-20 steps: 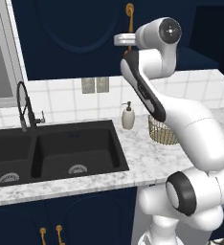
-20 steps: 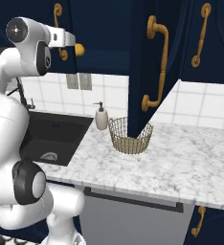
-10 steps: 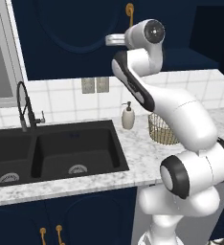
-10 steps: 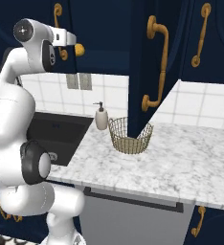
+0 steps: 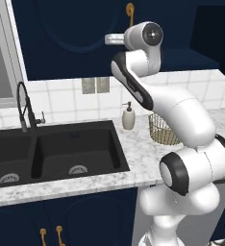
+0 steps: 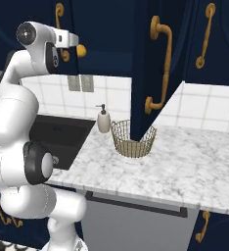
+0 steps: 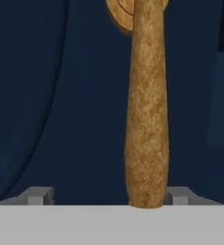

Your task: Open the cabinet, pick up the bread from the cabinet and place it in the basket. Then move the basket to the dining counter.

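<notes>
Cabinet [image 5: 76,38] handle [image 7: 146,110] stands between the parted claw [image 7: 102,195] fingers, nearer one finger; clenching off-centre risks slipping off the handle.

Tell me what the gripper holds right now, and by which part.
Nothing yet. The gripper stands open at the wall cabinet, its brass handle between the fingertips near the right one; no clamp shows.
</notes>
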You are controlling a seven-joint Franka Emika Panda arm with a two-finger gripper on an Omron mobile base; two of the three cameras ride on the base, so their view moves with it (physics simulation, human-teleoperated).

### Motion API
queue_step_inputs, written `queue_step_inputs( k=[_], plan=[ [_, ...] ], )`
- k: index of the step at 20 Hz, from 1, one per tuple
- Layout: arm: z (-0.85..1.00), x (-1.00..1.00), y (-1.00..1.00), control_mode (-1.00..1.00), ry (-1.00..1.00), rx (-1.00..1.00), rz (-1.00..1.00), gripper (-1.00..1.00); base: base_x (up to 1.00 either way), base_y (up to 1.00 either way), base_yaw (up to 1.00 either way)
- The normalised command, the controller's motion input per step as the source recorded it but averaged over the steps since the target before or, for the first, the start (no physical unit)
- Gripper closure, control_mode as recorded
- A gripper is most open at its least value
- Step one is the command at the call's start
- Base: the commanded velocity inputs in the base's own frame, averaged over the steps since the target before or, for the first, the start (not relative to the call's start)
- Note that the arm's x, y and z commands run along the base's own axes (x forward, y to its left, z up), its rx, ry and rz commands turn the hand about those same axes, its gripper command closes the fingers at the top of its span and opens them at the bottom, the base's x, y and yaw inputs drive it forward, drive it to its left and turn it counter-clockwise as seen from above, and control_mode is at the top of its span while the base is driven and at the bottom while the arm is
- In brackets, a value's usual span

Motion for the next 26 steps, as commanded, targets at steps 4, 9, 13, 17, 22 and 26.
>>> queue_step_inputs(
  k=[4,9,13,17,22,26],
  plan=[
    [-0.64,0.35,1.00,-1.00,-0.13,0.00,0.27,1.00,0.00,0.00,0.00],
    [-0.35,-0.05,1.00,-1.00,-0.07,-0.06,0.23,1.00,0.00,0.00,0.00],
    [0.25,-0.58,1.00,-1.00,0.09,-0.19,0.15,1.00,0.00,0.00,0.00],
    [0.27,-0.95,1.00,-1.00,0.06,-0.09,0.11,1.00,0.00,0.00,0.00],
    [0.17,-1.00,1.00,-1.00,0.03,-0.02,0.01,1.00,0.00,0.00,0.00],
    [0.14,-1.00,1.00,-1.00,0.00,-0.01,0.00,1.00,0.00,0.00,0.00]
  ],
)
